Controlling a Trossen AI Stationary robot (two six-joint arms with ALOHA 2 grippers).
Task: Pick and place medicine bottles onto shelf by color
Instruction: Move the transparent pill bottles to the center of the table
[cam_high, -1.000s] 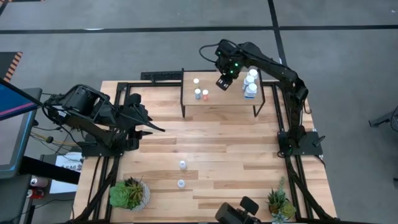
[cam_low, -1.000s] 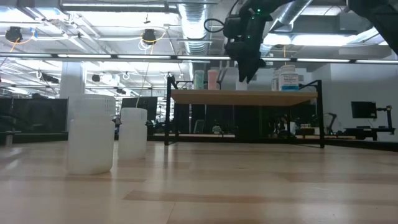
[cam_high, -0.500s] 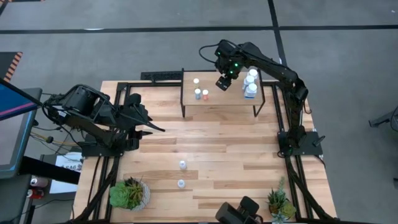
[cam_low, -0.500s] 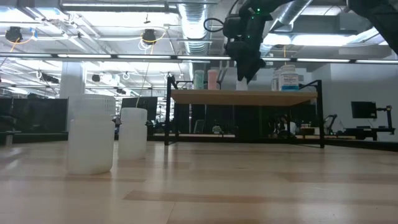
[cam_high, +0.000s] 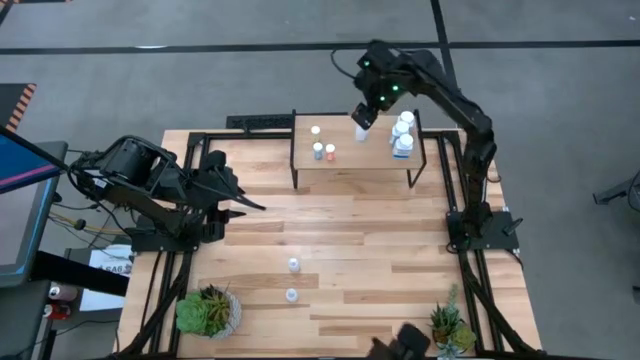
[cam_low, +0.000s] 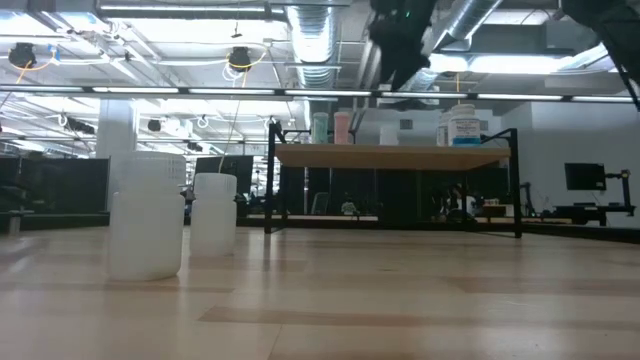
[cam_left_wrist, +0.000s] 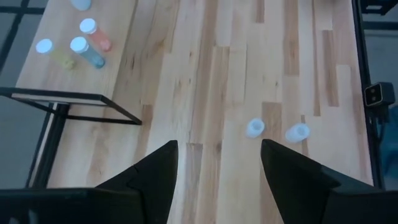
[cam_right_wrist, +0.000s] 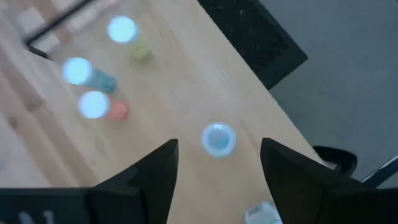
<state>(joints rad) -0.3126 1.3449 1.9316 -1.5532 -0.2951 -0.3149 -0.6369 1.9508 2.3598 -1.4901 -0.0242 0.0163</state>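
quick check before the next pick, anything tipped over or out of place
Nothing stands out. The bottles on the shelf stand upright, and so do the two bottles left on the table. Nothing looks spilled or damaged.

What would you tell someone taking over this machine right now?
Right gripper: open, empty, above the shelf.
Left gripper: open, empty, waiting at the table's left side.
On the shelf: three small bottles at one end, a middle bottle under the right gripper, larger white bottles at the other end.
Done: those bottles are shelved.
Left: two loose bottles stand on the table near the front; they probably go up next, beside matching colours.
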